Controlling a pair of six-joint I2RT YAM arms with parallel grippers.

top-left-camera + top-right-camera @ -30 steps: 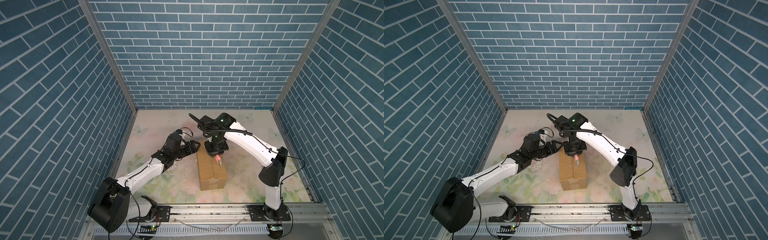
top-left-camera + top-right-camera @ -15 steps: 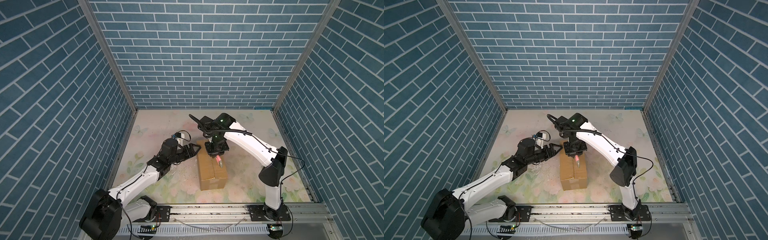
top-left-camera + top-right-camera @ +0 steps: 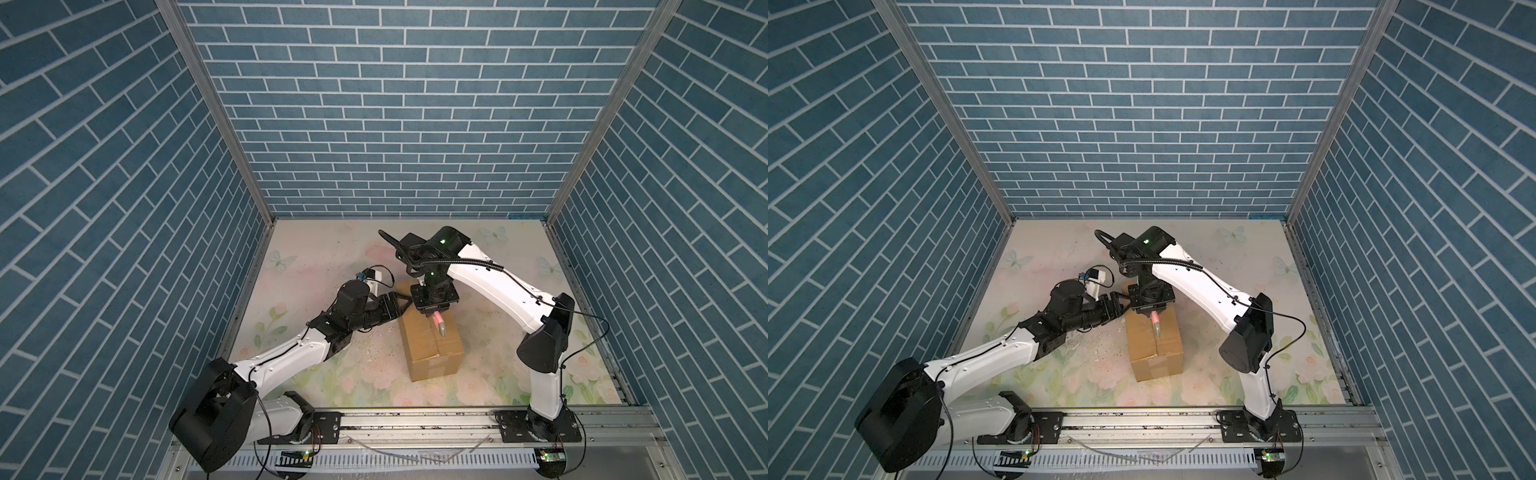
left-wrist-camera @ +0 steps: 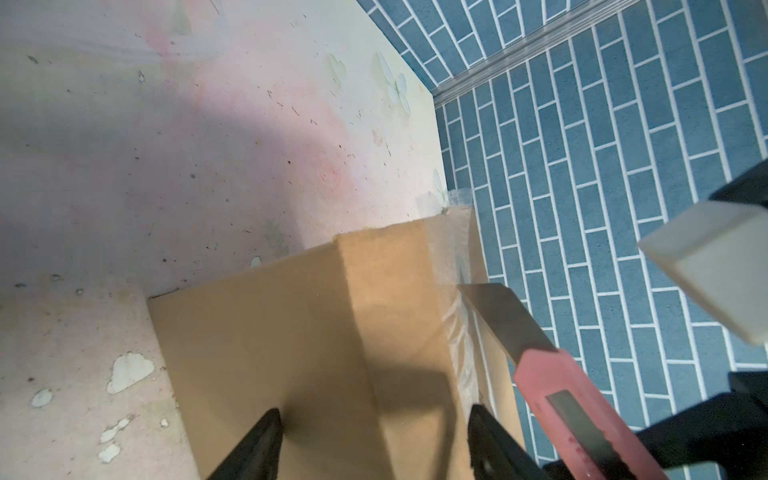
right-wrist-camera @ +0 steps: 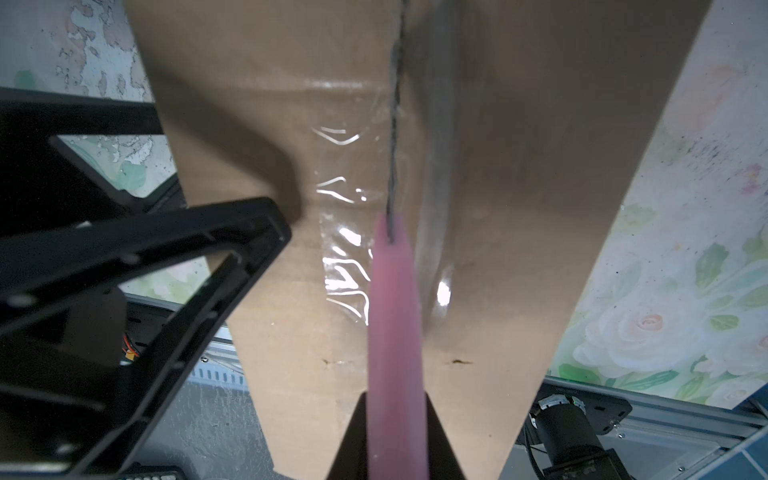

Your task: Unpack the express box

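My right gripper [image 5: 395,419] clamps a pink plastic utility knife [image 5: 392,299], blade over the brown cardboard express box [image 5: 519,208] beneath. My left gripper [image 4: 376,436] gapes open astride its edge.

The express box [image 3: 430,347] is a plain brown oblong cardboard carton, seen in both top views [image 3: 1154,347]. It lies flat near the middle of the flowered counter [image 3: 324,249], with its flaps shut and clear, wrinkled tape [image 5: 345,249] along the lengthwise seam. Its long axis runs from the counter's front toward its back, slightly skewed.
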